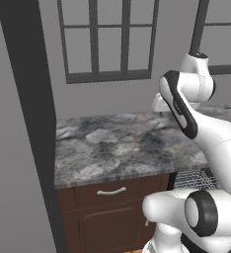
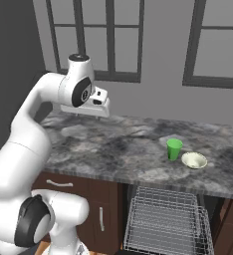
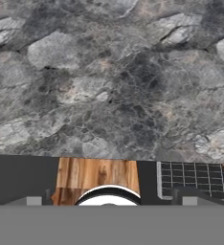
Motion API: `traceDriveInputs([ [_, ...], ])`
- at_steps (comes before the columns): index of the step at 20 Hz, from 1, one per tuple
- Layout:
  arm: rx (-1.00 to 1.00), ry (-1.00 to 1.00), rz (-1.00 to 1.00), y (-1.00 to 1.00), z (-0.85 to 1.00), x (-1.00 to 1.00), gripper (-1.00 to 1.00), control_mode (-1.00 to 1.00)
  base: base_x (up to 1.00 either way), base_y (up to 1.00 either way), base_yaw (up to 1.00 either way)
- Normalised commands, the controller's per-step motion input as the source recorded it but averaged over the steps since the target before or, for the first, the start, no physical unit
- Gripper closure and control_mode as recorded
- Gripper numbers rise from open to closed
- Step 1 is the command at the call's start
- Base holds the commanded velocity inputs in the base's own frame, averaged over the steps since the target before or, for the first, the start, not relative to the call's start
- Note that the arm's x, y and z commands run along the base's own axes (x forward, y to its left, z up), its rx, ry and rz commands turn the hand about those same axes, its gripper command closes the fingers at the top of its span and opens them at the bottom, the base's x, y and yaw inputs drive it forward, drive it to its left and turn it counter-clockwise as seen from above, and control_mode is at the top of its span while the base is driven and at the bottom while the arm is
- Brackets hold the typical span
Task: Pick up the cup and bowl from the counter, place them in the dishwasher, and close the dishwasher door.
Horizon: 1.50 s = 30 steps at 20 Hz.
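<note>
The green cup stands upright at the right of centre in the right base view, on the grey mottled counter, with the pale bowl just beside it, slightly lower and to the right; whether the two touch cannot be told. Below them, at the bottom centre of that view, the dishwasher has its wire rack pulled out and nothing in it.

Both pieces look small and light, rigid, and probably smooth enough to slip. The cup would likely be best taken across its straight sides, about halfway up, with the fingers either side of it. The bowl is shallow, so a pinch over its rim, one finger inside and one outside, seems the safer hold; a squeeze across its sloping sides could make it pop out.

The claw hangs from the hand at the upper left of the right base view, above bare counter and well apart from the cup and bowl. Its fingers are spread wide, hold nothing and touch nothing. The hand view looks straight down on mottled stone, with the rack's grid at lower right.
</note>
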Motion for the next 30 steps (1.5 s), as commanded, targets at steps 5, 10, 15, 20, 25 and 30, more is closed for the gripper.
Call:
traceDriveInputs([
  [5,0.00,0.00,0.00,-0.28,0.00,0.00,-1.00,-1.00,0.00,0.00,0.00],
  [10,0.00,0.00,0.00,-0.28,0.00,0.02,-1.00,-1.00,0.00,0.00,0.00],
  [15,0.00,0.00,0.00,-0.31,0.00,0.04,-1.00,-1.00,0.00,0.00,0.00],
  [20,0.00,0.00,0.00,-0.32,-0.06,0.03,-1.00,-1.00,0.00,0.00,0.00],
  [25,0.00,0.00,0.00,-0.34,-0.10,0.08,-1.00,-1.00,0.00,0.00,0.00],
  [30,0.00,0.00,0.00,-0.31,-0.12,0.05,-1.00,-1.00,0.00,0.00,0.00],
])
